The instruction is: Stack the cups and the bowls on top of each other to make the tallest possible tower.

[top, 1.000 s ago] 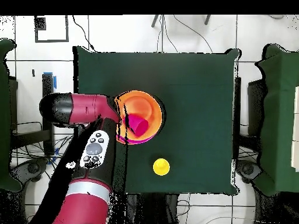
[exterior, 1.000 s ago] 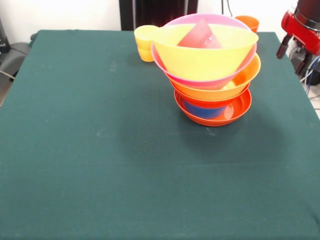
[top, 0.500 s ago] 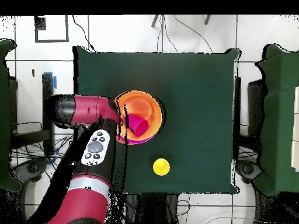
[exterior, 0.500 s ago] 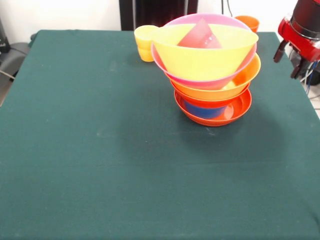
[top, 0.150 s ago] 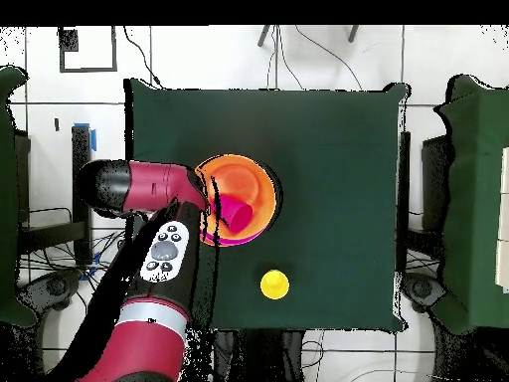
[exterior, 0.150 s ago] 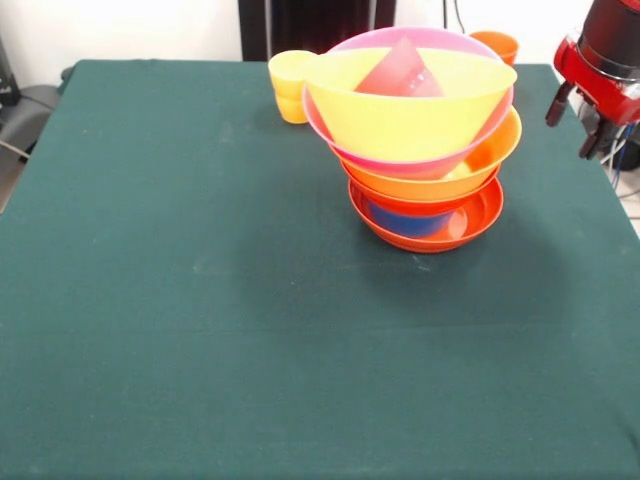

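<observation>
Tower (exterior, 0.150 s ago: 420, 140) stands apart from the pincer (exterior, 0.150 s ago: 578, 118) beside it.

bowls (exterior, 0.150 s ago: 410, 120) are all shiny smooth plastic, pink one (exterior, 0.150 s ago: 420, 160) see-through. bench (exterior, 0.150 s ago: 200, 300) has a matt green cloth cover. arm shell (top, 0.150 s ago: 149, 189) is glossy red.

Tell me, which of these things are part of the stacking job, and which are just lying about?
Part of the job:
tower of nested bowls
pink cup tipped in its top bowl
yellow cup standing beside the tower
orange cup behind the tower
gripper at the table's side

Just lying about:
green cloth on the table
cables on the floor
</observation>
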